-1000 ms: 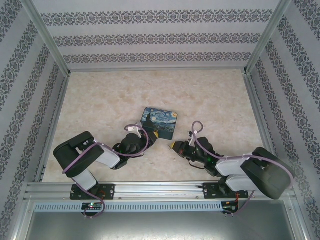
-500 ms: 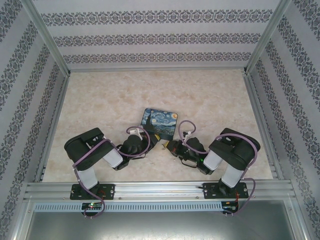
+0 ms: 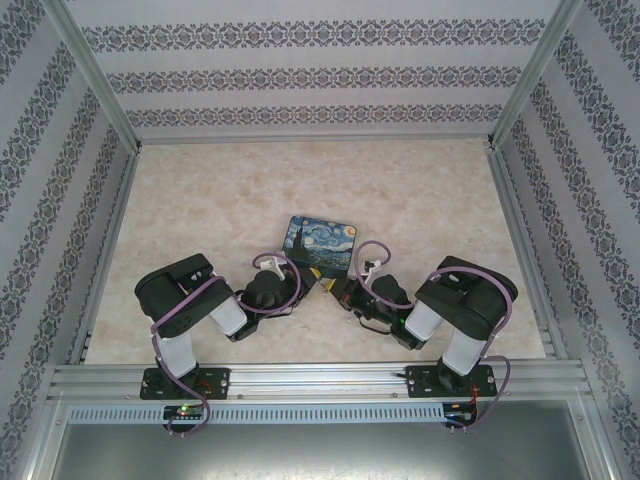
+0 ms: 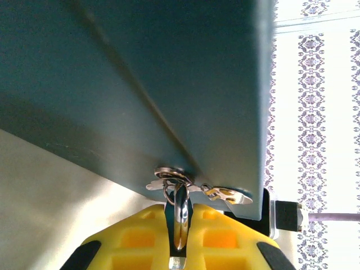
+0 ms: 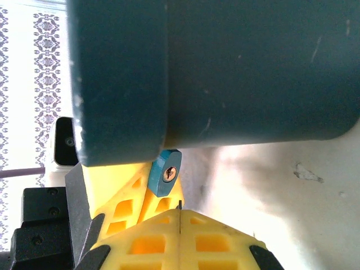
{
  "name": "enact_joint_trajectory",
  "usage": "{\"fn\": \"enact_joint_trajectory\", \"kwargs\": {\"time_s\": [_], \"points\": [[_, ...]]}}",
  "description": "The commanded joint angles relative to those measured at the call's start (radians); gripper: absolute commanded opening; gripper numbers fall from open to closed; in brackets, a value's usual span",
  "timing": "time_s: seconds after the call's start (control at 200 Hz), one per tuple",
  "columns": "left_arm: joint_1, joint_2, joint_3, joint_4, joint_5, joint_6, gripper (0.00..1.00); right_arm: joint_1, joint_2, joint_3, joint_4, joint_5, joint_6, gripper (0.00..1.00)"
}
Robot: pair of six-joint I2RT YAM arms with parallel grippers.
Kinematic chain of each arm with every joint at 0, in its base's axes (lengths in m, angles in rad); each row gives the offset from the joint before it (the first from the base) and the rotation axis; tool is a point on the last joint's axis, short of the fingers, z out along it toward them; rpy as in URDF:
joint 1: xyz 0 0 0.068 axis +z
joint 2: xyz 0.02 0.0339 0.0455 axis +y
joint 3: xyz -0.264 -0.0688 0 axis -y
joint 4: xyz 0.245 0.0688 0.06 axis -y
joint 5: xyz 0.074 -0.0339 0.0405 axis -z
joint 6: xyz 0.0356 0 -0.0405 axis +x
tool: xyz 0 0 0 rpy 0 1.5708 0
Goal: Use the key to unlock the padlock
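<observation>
On the marbled surface [image 3: 200, 200], the padlock [image 5: 165, 173] hangs at the painted box's [image 3: 320, 245] near edge, clamped in the closed left pincer [image 4: 179, 228]. The right pincer [image 5: 180, 222], closed on the key [image 5: 179, 206], points its blade just right of the keyhole.

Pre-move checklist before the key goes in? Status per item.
1. Left hand shut on the padlock shackle: ok.
2. Shackle through the hasp on the box: ok, as far as the left wrist view shows.
3. Right hand shut, with a thin blade edge, apparently the key, poking out between its fingers: ok.
4. Keyhole facing the right hand, nothing in front of it: ok.
5. Key tip lined up with the keyhole: not ok, it sits below and slightly to the side, apart from it.
6. Blade rotation matches the slot: cannot tell.
</observation>
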Motion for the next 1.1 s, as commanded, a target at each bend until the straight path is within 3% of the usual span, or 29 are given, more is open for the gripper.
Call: {"fn": "enact_joint_trajectory", "kwargs": {"time_s": [0.0, 1.094], "points": [[0.002, -0.002, -0.007, 0.065, -0.001, -0.013, 0.00, 0.006, -0.002, -0.001, 0.055, 0.034, -0.005, 0.00], [0.002, 0.036, -0.006, 0.105, 0.013, -0.043, 0.00, -0.029, -0.007, 0.029, 0.055, 0.020, 0.007, 0.00]]}}
